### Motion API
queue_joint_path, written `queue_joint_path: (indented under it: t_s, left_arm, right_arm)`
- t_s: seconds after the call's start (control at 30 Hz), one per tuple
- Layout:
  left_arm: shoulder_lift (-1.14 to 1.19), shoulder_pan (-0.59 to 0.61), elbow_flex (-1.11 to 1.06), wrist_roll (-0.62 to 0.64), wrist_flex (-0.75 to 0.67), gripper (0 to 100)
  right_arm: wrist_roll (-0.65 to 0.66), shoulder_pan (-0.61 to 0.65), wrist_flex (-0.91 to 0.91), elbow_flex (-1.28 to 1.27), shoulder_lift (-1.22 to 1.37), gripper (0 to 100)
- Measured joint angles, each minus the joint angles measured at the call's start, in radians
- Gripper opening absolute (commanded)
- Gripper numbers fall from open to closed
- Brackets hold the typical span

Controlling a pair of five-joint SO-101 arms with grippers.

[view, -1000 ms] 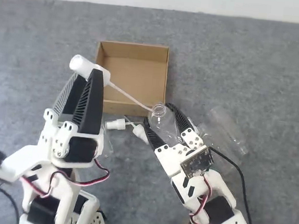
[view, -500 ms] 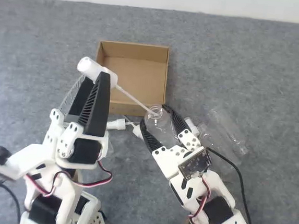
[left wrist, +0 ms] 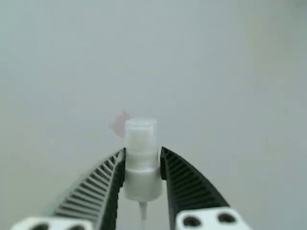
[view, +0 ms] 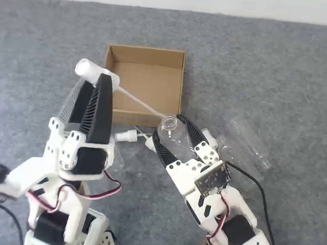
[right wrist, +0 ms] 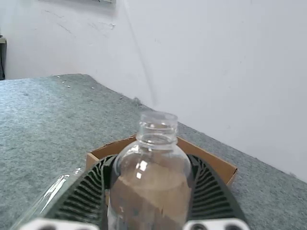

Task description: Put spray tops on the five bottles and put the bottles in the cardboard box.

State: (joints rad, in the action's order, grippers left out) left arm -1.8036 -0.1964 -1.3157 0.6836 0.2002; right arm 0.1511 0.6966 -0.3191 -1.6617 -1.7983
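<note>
High view is showing the left gripper [view: 101, 81] clamping a spray top [left wrist: 141, 143] over the cardboard box [view: 146, 58] edge, its thin dip tube [view: 142, 104] slanting down toward the open neck of the bottle [right wrist: 152, 182]. The right gripper [view: 173, 132] is gripping that bottle upright just in front of the box. The tube's tip seems to be reaching the mouth, perhaps not yet inside. The top probably needs righting while it is descending, with the tube staying centred and the bottle steady.

left pincer [left wrist: 142, 165] | clamped on spray top [left wrist: 141, 160] | tilted
</note>
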Motion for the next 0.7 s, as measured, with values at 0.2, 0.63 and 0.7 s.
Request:
queue_joint_path:
  t_s: [0.2,0.63,0.7]
  left_arm:
    - [0.000,0.002,-0.032,0.000,-0.002,1]
    - [0.000,-0.153,-0.161,-0.101,-0.002,1]
    - [0.000,-0.160,-0.161,-0.106,-0.002,1]
  right_arm:
    - [0.000,0.000,0.000,0.000,0.000,2.7]
    - [0.000,0.000,-0.032,0.000,0.000,2.7]
    - [0.000,-0.002,-0.032,0.000,0.000,2.7]
